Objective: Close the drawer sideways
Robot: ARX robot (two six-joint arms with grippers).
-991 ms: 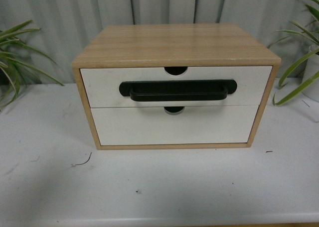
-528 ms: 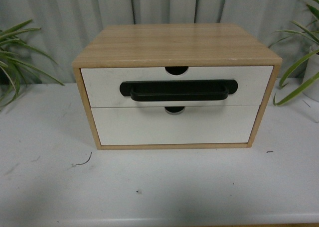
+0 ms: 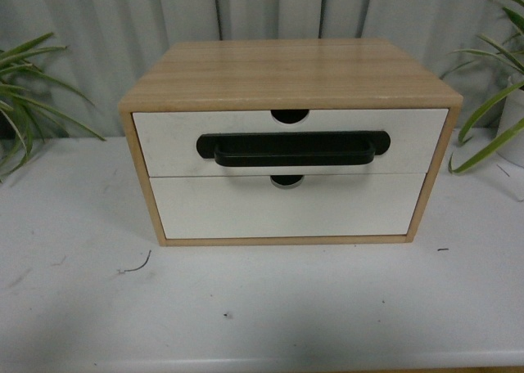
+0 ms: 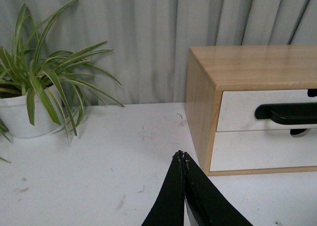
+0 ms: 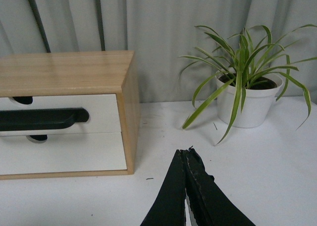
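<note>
The drawer [image 3: 291, 142], its black bar handle [image 3: 292, 149] running side to side, sits flush in the wooden cabinet [image 3: 286, 72]. The left gripper [image 4: 183, 159] and right gripper [image 5: 187, 154], both pinched together and empty, flank the cabinet, neither clearly nearer.

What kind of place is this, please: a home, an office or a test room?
Probably a staged test area, not a lived-in room. A small wooden cabinet stands alone on a scuffed white table, with a plain grey curtain behind and potted plants at each side.
</note>
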